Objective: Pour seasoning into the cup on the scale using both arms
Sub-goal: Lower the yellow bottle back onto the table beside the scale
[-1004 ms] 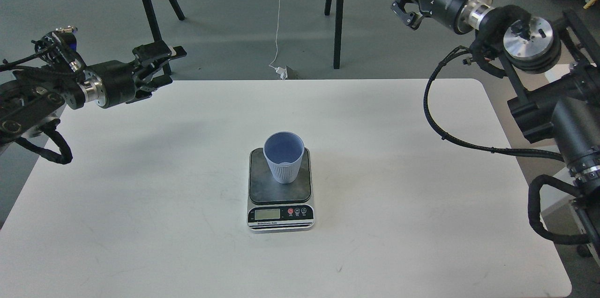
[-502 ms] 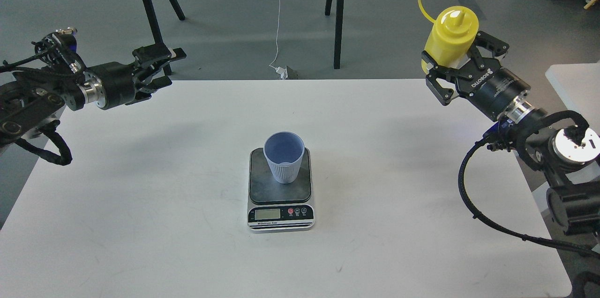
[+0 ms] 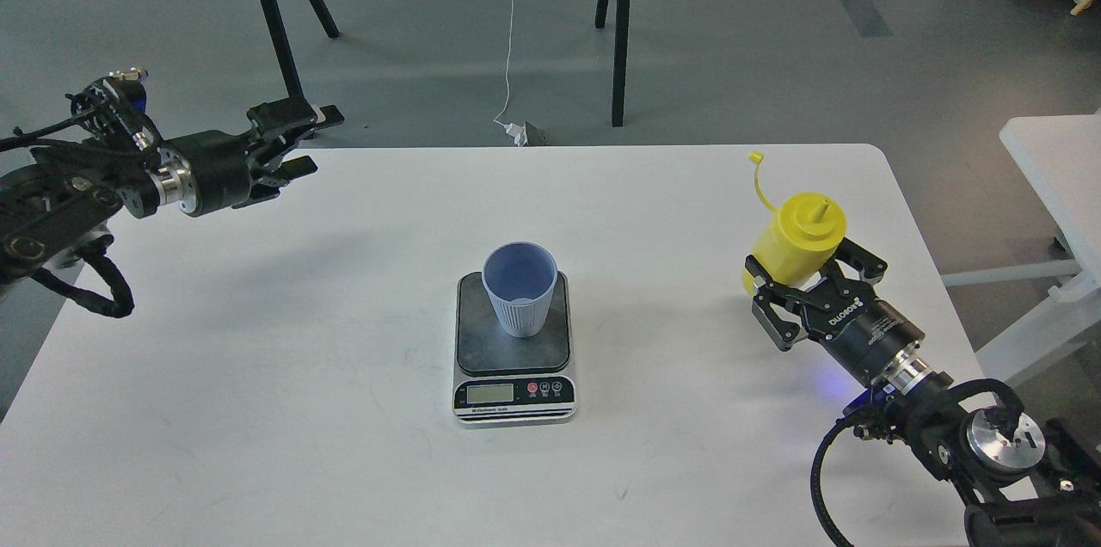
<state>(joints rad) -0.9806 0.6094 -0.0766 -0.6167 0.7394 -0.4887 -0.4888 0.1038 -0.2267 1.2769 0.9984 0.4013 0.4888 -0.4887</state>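
Observation:
The light-blue cup (image 3: 520, 287) stands upright and empty on the dark plate of the scale (image 3: 478, 342) at the table's middle. My right gripper (image 3: 807, 279) is shut on the lower body of the yellow seasoning bottle (image 3: 796, 239). The bottle is held upright in the air over the table's right side, nozzle uncapped, its cap strap (image 3: 760, 178) sticking up, well to the right of the cup. Its base is clear of the table. My left gripper (image 3: 299, 141) is open and empty, hovering over the table's far left edge, far from the cup.
The white table (image 3: 284, 375) has its far edge just behind my left gripper and its right edge close behind my right arm. Black stand legs (image 3: 621, 31) and a white cable are on the floor beyond. A second white table (image 3: 1054, 160) stands at the right.
My right arm has come down from high at the back right, bringing the yellow bottle low over the table's right side. The left gripper shifted only slightly. Cup and scale have not moved.

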